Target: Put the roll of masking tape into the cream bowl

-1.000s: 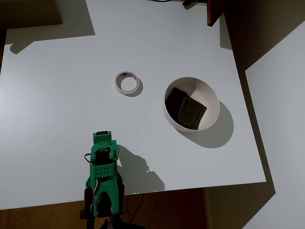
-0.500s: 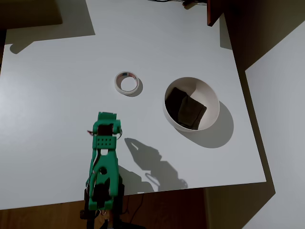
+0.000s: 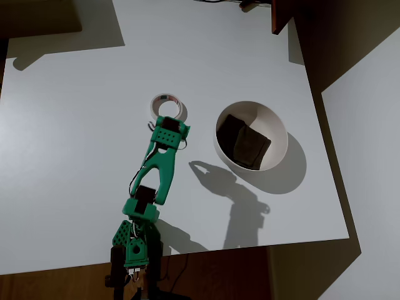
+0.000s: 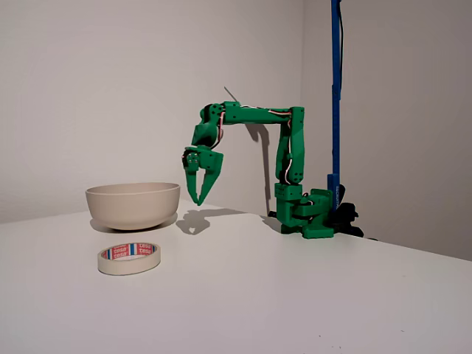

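The roll of masking tape [image 3: 155,106] lies flat on the white table, left of the cream bowl [image 3: 270,122]; in the fixed view the tape [image 4: 129,258] sits nearest the camera. A dark brown folded cloth [image 3: 244,142] lies in the bowl [image 4: 133,204]. My green gripper [image 3: 169,128] hangs over the table just below the tape in the overhead view, its head overlapping the ring's lower edge. From the fixed view the gripper [image 4: 199,199] points down, well above the tabletop, shut with nothing between its fingers.
The arm's base [image 3: 134,250] stands at the table's lower edge in the overhead view. A dark red-brown block [image 3: 281,15] pokes over the table's top right corner. A blue pole [image 4: 335,88] rises behind the base. The table's right edge runs close to the bowl.
The arm has unfolded from its tucked pose at the table's lower edge and reached up the overhead picture, bringing the gripper next to the tape. Tape and bowl have not moved.
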You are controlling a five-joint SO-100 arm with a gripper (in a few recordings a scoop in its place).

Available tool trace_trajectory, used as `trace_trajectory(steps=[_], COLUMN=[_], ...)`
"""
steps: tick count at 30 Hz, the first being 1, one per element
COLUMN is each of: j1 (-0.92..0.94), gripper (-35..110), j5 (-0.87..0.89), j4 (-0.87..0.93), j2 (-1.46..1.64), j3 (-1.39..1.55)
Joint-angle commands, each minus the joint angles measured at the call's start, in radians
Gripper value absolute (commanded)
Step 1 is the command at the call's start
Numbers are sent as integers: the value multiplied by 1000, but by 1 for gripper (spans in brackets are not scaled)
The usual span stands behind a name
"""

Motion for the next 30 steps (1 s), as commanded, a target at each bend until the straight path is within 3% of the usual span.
trace_trajectory(steps=[1, 11, 16, 21, 26, 30], j1=[15, -18, 29, 15, -34, -72], gripper=[-8, -8, -8, -8, -8, 13], j5=[-6, -14, -52, -52, -51, -25], j4=[80, 80, -32, 115, 179, 179], j2=[-107, -284, -305, -482, -588, -600], j3=[-247, -518, -583, -838, -890, -890])
